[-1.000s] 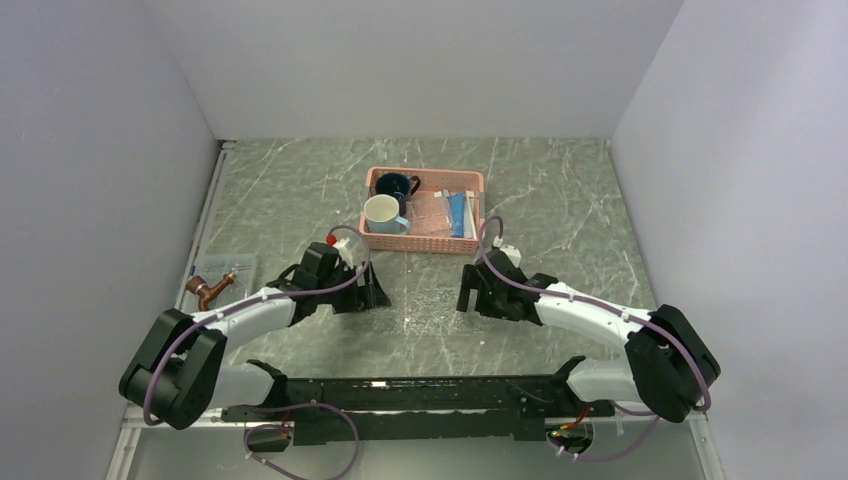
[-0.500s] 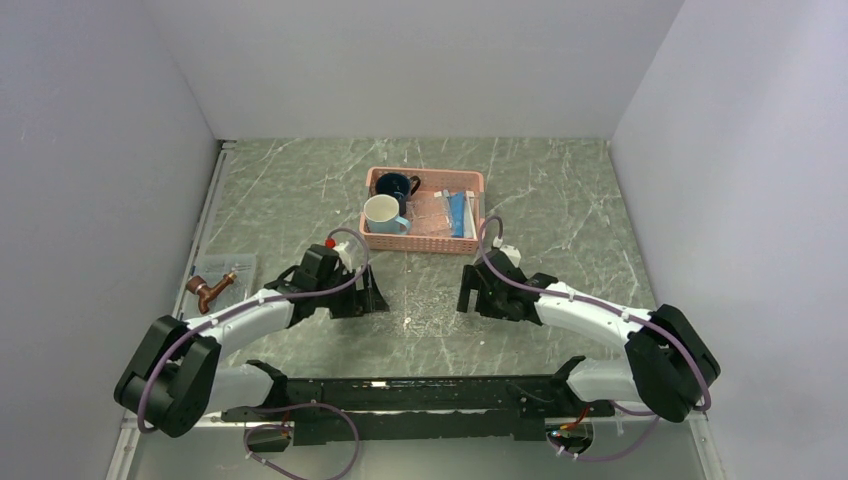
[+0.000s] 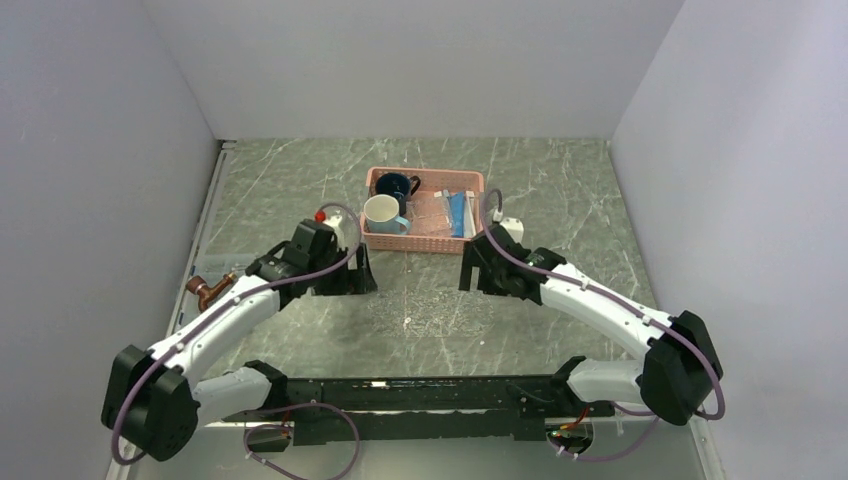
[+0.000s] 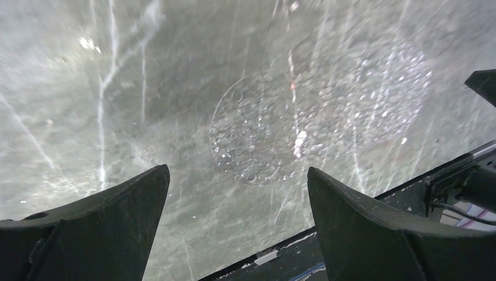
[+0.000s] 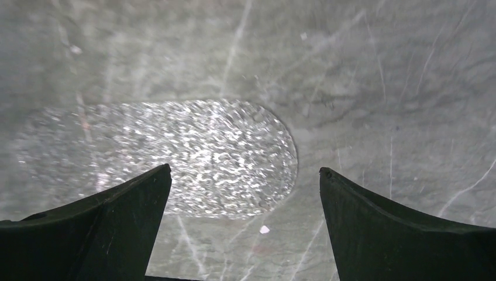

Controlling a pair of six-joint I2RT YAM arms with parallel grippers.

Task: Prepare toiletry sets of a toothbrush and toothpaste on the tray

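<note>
Reaching farther forward now, left gripper [image 4: 237, 171] and right gripper [image 5: 244, 170] gape empty; only wrist views show the tray [image 5: 193, 134] clearly.

No text, label, brand, number or sign can be read in any view. The blue toothpaste [image 3: 457, 213] in the pink basket [image 3: 425, 244] appears too small for print to show, and so does the white mug [image 3: 381, 214] beside it.

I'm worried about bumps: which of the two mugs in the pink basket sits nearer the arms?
The white mug, in the pink basket's near left corner; the dark blue mug stands behind it by the far rim.
</note>
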